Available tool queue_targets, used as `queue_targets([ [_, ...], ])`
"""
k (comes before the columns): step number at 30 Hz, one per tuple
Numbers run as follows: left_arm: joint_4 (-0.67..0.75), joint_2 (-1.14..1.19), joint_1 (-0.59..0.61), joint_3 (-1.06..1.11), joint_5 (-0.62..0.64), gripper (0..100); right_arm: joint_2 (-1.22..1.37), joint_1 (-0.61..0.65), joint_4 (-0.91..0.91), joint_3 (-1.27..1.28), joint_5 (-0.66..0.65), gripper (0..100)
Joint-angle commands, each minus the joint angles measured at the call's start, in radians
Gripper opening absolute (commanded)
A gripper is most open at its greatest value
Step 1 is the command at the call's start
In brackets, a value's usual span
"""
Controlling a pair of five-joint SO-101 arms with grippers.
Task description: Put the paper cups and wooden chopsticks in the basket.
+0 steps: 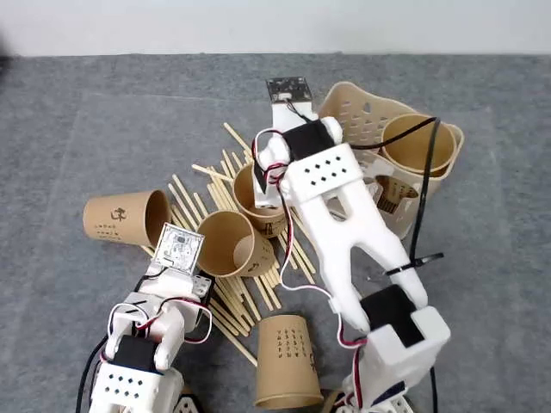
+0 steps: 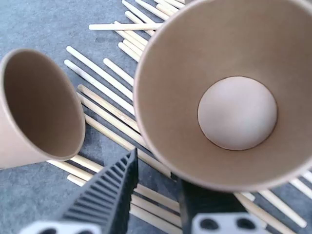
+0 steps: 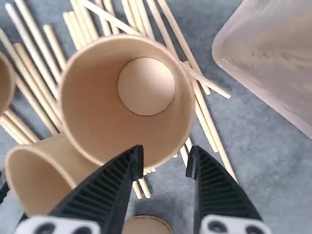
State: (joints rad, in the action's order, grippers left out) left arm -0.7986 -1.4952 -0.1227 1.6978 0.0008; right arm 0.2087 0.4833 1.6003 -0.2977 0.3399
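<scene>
Right gripper (image 3: 165, 148) ajar astride cup (image 3: 97, 117) rim; left gripper (image 2: 157, 169) ajar, seemingly empty, tip behind lying cup (image 2: 170, 73).

The grey table (image 1: 69, 112) has a fuzzy, carpet-like top, nothing fancy. Dead centre there's a messy pile of chopsticks (image 1: 225, 194) lying flat, mostly running from 11 o'clock down to 5 o'clock, with a few crossing. Four cups sit on or touch that pile. The outer cup (image 1: 125, 217) is on its side out at 9 o'clock. The middle cup (image 1: 232, 243) is also tipped over, just beside it toward centre. The centre cup (image 1: 254, 198) is on the sticks, mouth up. The near cup (image 1: 288, 361) is at 6 o'clock, wide end toward 6. The basket (image 1: 362, 116) sits at 1 o'clock.
</scene>
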Motion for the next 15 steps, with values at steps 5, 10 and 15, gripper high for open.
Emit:
queue_targets([
  [5, -0.003, -0.009, -0.005, -0.007, -0.008, 11, 0.048, 0.002, -0.015, -0.035, 0.011, 15.4],
  [10, -0.003, -0.009, -0.005, -0.007, -0.008, 11, 0.051, 0.001, -0.013, -0.035, 0.011, 15.3],
  [15, -0.003, -0.009, -0.005, -0.007, -0.008, 11, 0.051, -0.015, -0.015, -0.037, 0.011, 15.3],
])
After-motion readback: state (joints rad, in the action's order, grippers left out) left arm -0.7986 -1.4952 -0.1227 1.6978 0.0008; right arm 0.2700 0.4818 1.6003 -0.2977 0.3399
